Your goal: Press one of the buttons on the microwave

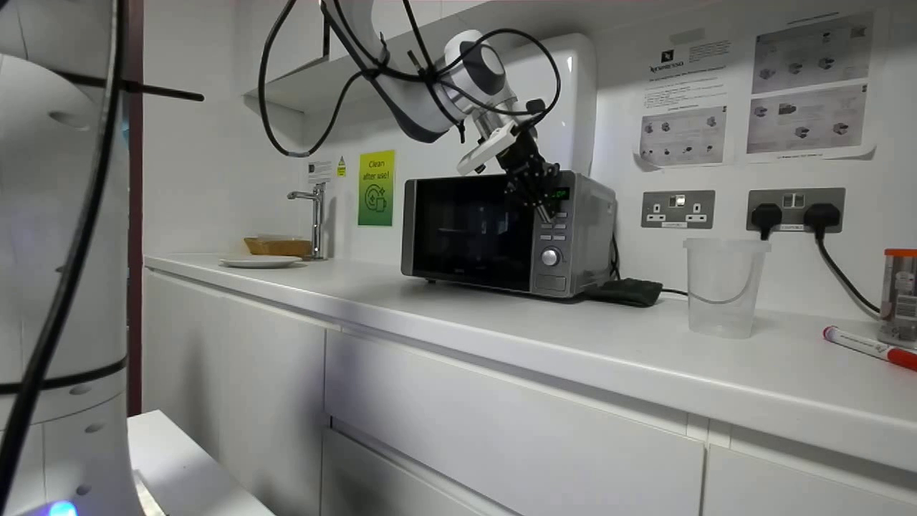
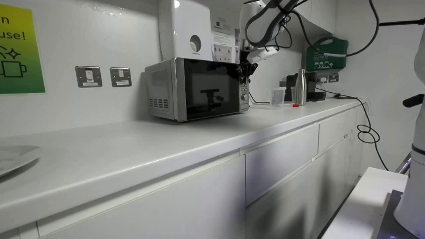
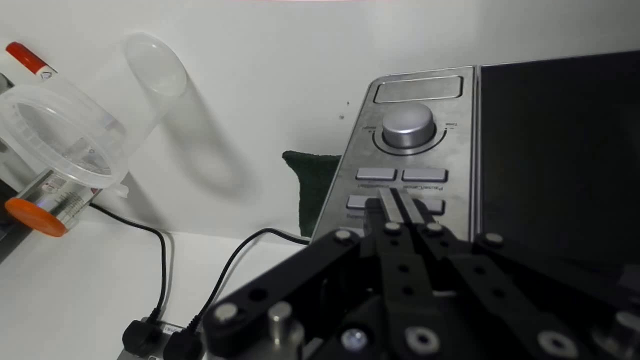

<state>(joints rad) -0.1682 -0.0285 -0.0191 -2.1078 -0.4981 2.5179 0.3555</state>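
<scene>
My gripper (image 3: 396,192) hangs at the control strip (image 3: 400,161) of the microwave (image 1: 473,233), which stands on the white counter (image 1: 616,330) in both exterior views. My two slim fingers (image 3: 412,206) are pressed together. In the wrist view their tips lie across a row of grey buttons (image 3: 434,206), close to the Pause/Cancel label (image 3: 428,188) and apart from the round dial (image 3: 408,122); whether I am touching the strip, I cannot tell. A clear tub (image 1: 723,287) stands apart from the microwave.

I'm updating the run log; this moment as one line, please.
microwave: closed | jaws: closed, in front of control panel | contact: unclear
</scene>
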